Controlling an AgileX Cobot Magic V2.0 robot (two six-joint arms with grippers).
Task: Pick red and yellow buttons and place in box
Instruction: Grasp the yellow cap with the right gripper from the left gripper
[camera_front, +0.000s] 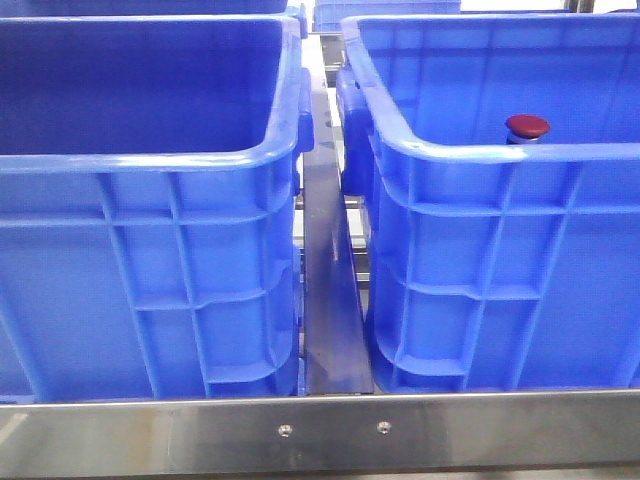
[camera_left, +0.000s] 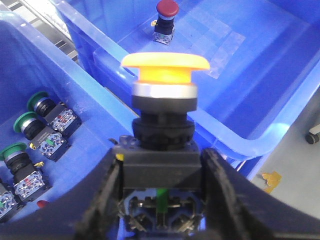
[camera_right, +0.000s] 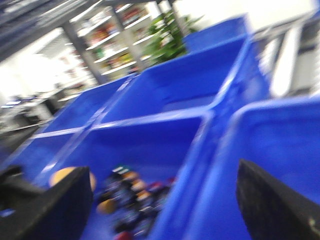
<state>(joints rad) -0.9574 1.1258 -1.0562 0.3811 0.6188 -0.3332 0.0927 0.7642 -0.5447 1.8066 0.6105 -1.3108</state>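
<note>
Nearest my left wrist camera, the left tool (camera_left: 160, 200) pinches one yellow button (camera_left: 165, 67) by its black square base: orange-yellow domed cap, silver collar, black stem. Beyond it one red button (camera_left: 166, 8) stands upright on the floor of the blue box (camera_left: 260, 142). I count three green buttons (camera_left: 37, 100) in the neighbouring crate (camera_left: 75, 85). My right tool (camera_right: 165, 210) is spread wide over blurred crates.

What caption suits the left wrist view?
Left gripper holds yellow button above crate rim; red button already inside.
</note>
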